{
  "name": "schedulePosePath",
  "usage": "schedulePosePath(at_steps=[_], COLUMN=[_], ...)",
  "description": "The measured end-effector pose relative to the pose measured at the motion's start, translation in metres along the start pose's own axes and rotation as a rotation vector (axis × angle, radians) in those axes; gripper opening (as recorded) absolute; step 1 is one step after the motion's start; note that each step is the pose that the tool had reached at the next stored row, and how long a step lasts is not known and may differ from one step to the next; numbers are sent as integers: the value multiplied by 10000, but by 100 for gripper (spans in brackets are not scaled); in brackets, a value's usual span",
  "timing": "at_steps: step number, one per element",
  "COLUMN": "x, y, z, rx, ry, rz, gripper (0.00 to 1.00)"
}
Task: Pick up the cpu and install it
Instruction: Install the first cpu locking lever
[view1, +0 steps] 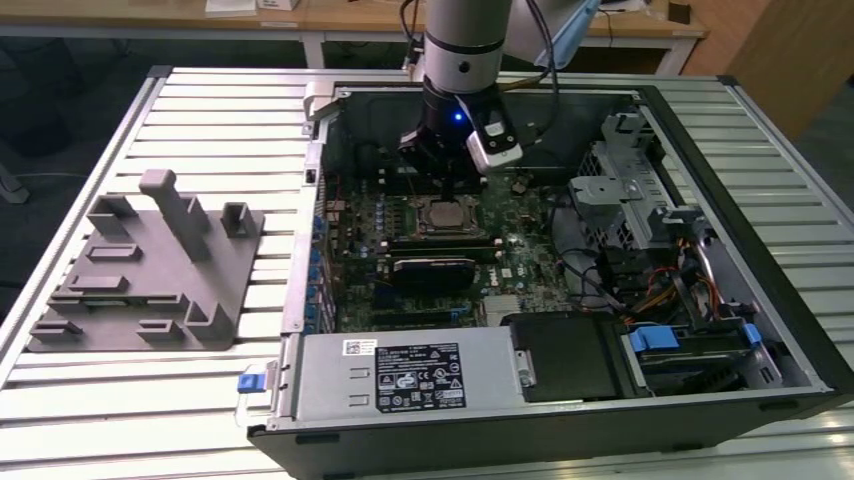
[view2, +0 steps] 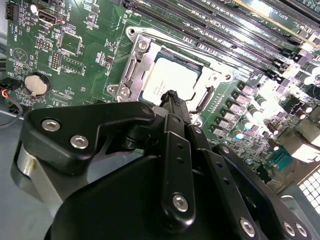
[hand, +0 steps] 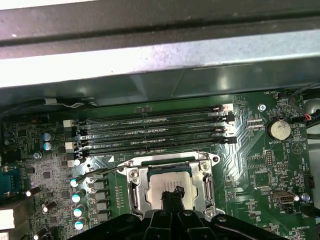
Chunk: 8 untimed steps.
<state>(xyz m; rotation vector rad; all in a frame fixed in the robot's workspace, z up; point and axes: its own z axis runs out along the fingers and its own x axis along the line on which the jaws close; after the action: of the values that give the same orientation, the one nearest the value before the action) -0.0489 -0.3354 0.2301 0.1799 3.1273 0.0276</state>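
pale slatted table (view1: 134, 400); wooden desks (view1: 374, 15) behind; dark floor (view1: 80, 95) beyond.

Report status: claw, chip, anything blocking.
Claw shut, tips at the chip's edge, contact unclear. Chip lying flat inside the socket frame. Nothing seen blocking it.

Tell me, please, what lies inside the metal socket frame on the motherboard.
The cpu lies flat inside the socket frame, silvery top up. The tip of the tool covers part of one edge, and whatever is under the cpu is hidden.

Exterior overhead; both wrist views near socket (view2: 137, 65) (hand: 135, 187)
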Motion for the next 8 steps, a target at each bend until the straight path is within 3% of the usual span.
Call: schedulePosePath(at_steps=[8], x=[2], y=[0], z=[-1], rx=[0], ry=[0], rz=[0], gripper=[11])
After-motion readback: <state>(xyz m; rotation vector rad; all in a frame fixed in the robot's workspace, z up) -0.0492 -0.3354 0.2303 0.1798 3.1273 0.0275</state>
